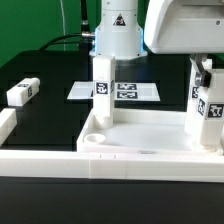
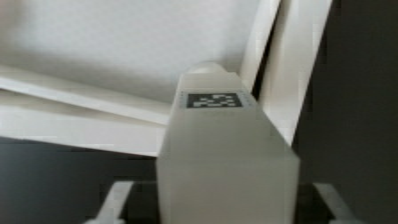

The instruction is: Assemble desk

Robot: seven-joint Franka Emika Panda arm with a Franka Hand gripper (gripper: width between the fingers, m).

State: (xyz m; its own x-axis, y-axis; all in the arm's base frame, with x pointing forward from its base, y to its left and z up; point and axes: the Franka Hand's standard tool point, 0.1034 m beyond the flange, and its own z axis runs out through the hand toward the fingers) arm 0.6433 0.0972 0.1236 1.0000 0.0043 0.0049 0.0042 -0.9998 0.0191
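My end effector (image 1: 205, 72) grips 1 leg (image 2: 222, 160), upright at the tabletop's (image 1: 150, 140) 3 o'clock corner. I would turn it slowly, without tilting.

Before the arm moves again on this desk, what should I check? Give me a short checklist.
1. Tabletop lies flat: ok.
2. First leg stands upright at a tabletop corner: ok.
3. Second leg centred at the hand: ok.
4. Hand closed on second leg: ok.
5. Second leg seated in its socket: cannot tell.
6. Loose leg lies off the tabletop, away from the hand: ok.
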